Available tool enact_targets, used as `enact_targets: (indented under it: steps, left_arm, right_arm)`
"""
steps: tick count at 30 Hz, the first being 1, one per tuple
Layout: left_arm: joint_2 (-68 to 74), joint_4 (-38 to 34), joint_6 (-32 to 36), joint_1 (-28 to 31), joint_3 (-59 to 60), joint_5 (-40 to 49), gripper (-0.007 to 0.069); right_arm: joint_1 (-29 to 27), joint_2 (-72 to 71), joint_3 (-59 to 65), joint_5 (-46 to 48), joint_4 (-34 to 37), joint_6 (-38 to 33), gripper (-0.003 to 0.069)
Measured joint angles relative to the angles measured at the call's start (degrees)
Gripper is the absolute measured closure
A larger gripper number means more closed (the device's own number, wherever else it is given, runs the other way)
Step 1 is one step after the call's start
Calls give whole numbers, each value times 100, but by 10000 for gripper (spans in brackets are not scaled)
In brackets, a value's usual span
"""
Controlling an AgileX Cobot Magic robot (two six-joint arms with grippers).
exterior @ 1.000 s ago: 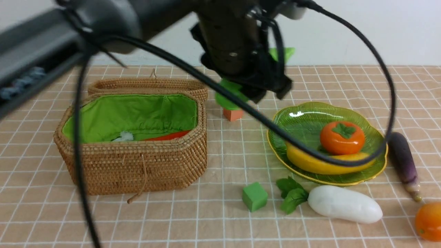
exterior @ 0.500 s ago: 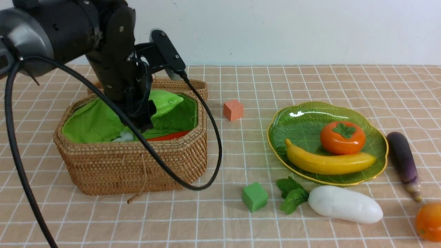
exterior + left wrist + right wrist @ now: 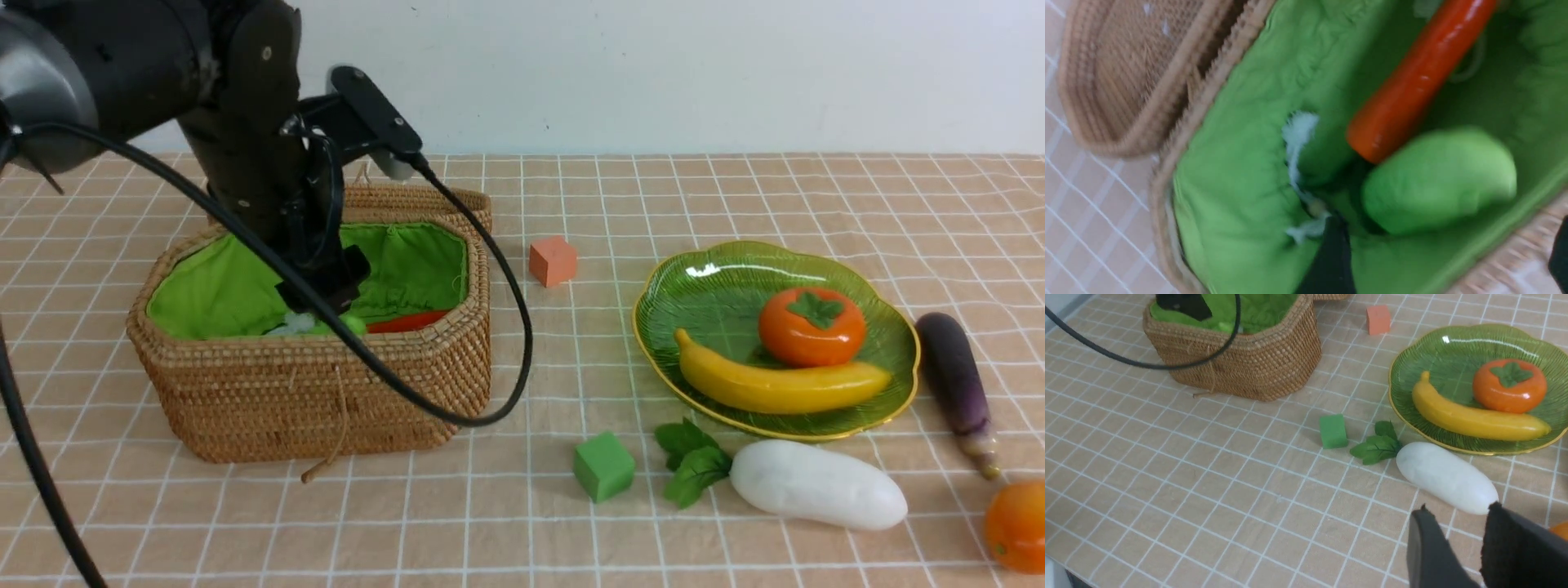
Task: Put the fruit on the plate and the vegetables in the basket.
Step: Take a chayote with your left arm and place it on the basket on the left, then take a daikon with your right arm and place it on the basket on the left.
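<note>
**Gourd in the basket, three items left out**

The left gripper [image 3: 325, 296] hung inside the basket [image 3: 326, 384] at the table's [image 3: 490, 523] left side, its jaws spread wide and holding nothing. The gourd [image 3: 1439, 179] lay free on the green lining, touching the carrot [image 3: 1412, 77].

The main risk was probably the withdrawal. The arm's black cable [image 3: 506, 327] looped down over the basket's near rim, so a quick lift could have snagged the wicker and dragged the basket. One finger sat low beside the lining's white tuft and might have caught the cloth.

On the right side of the table, the plate [image 3: 718, 286] held the persimmon [image 3: 811, 325] and the banana [image 3: 780, 388]. The radish [image 3: 816, 483] lay just beside its near rim and the eggplant [image 3: 953, 376] close to its right rim, so a careless grasp on either could have knocked the dish. The orange [image 3: 1016, 523] sat at the near right corner, where a nudge might have rolled it off.

The right gripper [image 3: 1458, 510] hovered high above the table, jaws narrowly parted and empty. The green cube [image 3: 604, 465] lay near the radish leaves, the orange cube [image 3: 553, 260] farther back.
</note>
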Motion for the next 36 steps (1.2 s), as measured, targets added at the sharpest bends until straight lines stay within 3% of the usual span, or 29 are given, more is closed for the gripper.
enact_targets:
  steps: [2, 3, 4, 5, 6, 7, 8, 10, 17, 21, 23, 27, 30, 33, 36]
  left_arm:
    - [-301, -28, -655, -146, 0, 176, 120]
    - [-335, -28, -732, -146, 0, 191, 120]
    - [-630, -43, -1370, -316, 0, 333, 235]
    - [-792, -63, -1677, -430, 0, 412, 303]
    - [-1078, -91, -2125, -568, 0, 548, 433]
    - [-1121, -92, -2125, -592, 0, 572, 452]
    - [-1378, -154, -2434, -754, 6, 735, 566]
    - [-1887, -246, -2602, -959, 153, 827, 638]
    - [-3585, -972, -2715, -1503, 1805, 233, 638]
    - [-4998, -1704, -2573, -1767, 3550, -767, 638]
    - [-5349, -1922, -2470, -1791, 4016, -1034, 638]
    - [-6078, -2238, -1944, -1792, 4970, -1597, 638]
    - [-6233, -2252, -1753, -1792, 5147, -1650, 638]
    - [-6317, -2297, -1657, -1792, 5192, -1708, 638]
    - [-6317, -2297, -1657, -1792, 5192, -1729, 638]
  right_arm:
    - [0, 411, 0, -29, 0, -123, 445]
    - [0, 447, 0, -45, 0, -137, 445]
    - [0, 712, 0, -94, -6, -255, 443]
    - [0, 912, 0, -135, -13, -322, 442]
    - [0, 1166, 0, -187, -27, -435, 440]
    - [0, 1210, 0, -198, -27, -456, 439]
    - [0, 1535, 0, -278, -42, -585, 438]
    - [0, 2069, 0, -410, -42, -829, 435]
    - [-399, 3868, -142, -538, -238, -1407, 435]
    - [-1540, 4659, -151, -616, -3, -2213, 431]
    - [-1847, 4853, -147, -701, 211, -2581, 419]
    - [-2275, 5420, -147, -1147, 696, -3885, 306]
    - [-2286, 5639, -147, -1331, 746, -4362, 228]
    - [-2286, 6100, -147, -1587, 779, -4941, 71]
    - [-2286, 6412, -147, -1853, 723, -5084, -1]
